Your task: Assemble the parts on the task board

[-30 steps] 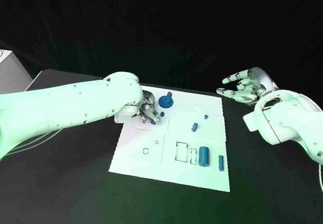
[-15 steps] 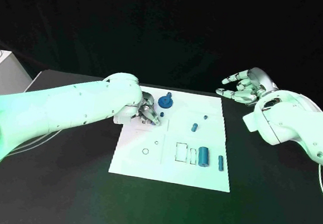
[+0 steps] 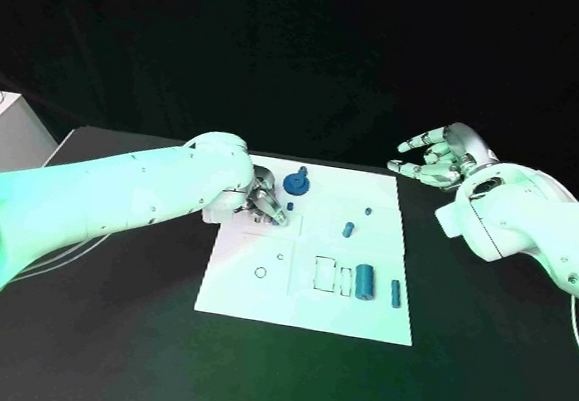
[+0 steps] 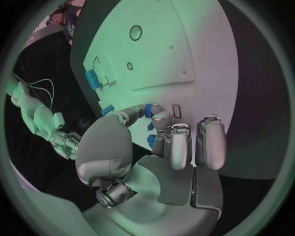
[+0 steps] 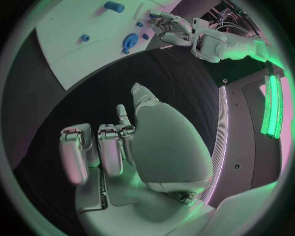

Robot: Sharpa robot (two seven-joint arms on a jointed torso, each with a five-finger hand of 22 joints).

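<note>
Two blue cylinders are lying side by side nearest the robot on the task board: a thick cylinder and, just to its right, a thin rod, both sitting right of the outlined rectangular slots. Farther up the white plate, a short peg and a tiny stud are lying apart from each other in the right half. At the far edge, a round blue gear with an upright stem is standing on the plate.

Just left of that gear, the left hand is hovering low over the plate's upper left area, fingers curled downward. In the left wrist view, small blue pieces are showing right at its fingertips, but whether they are being pinched or merely touched cannot be told.

Off the plate's far right corner, the right hand is hanging raised above the black table, fingers spread and loosely bent, holding nothing; the right wrist view is showing its palm bare.
</note>
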